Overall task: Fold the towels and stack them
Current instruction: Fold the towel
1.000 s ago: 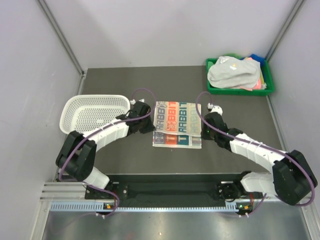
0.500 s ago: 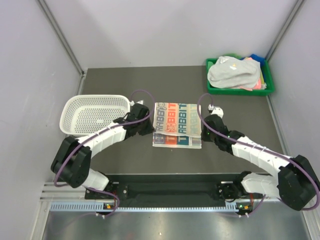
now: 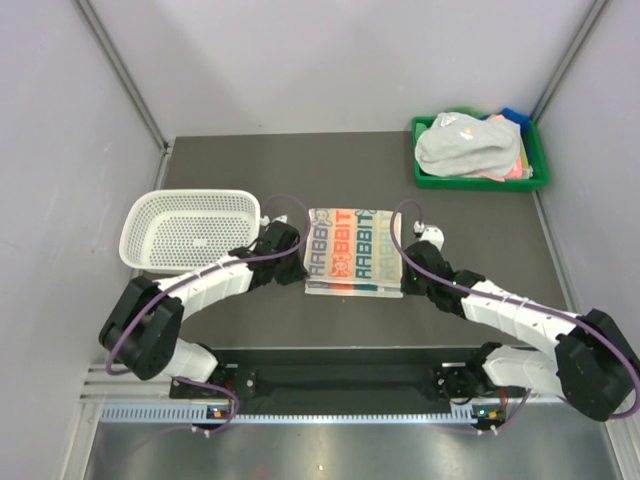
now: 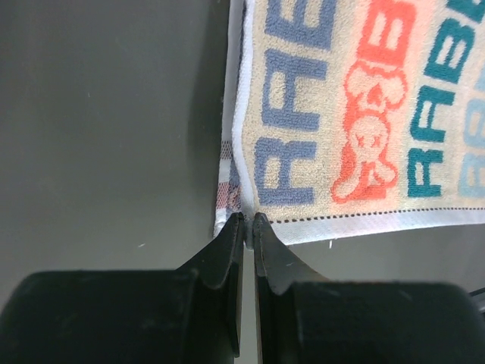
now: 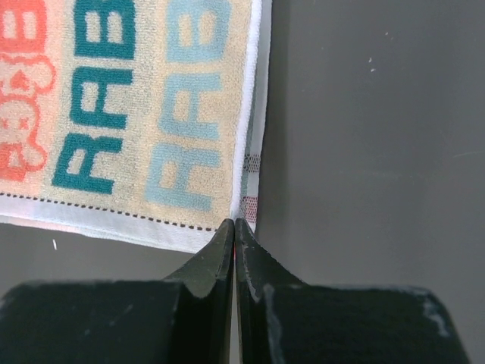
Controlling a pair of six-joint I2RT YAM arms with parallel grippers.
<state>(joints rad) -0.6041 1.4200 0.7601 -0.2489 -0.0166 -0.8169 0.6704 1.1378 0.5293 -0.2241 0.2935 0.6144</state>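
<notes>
Corners first: you've got the lettered towel (image 3: 354, 252) flat in the middle of the table (image 3: 250, 170), well apart from the white basket (image 3: 140, 235) on the left and the green tray (image 3: 425, 180) at the far right, where the other towels (image 3: 465, 145) sit heaped.

Left gripper (image 4: 248, 220) is pinched right down on the near-left corner, with only a sliver between the jaws and the white hem caught in it. Right gripper (image 5: 234, 224) mirrors it on the near-right corner, closed tight on the stitched edge.

Look at both wrist views: a second layer peeks out along each side edge, so the cloth is doubled. Judging by that, you're bringing the top layer's near edge toward you to finish this fold.

To do it well, make sure each pinch holds only the top layer at its corner. From here I can't tell whether the lower layer is caught or just lying beside the tips. Move both hands together and level, so the hem stays straight between them. Keep the cloth lightly taut across its width, but not stretched. Carry the edge toward the near hem of the lower layer and line up the white borders. Lower before you let go. If one side leads, the fold will skew and the stack will lean.
</notes>
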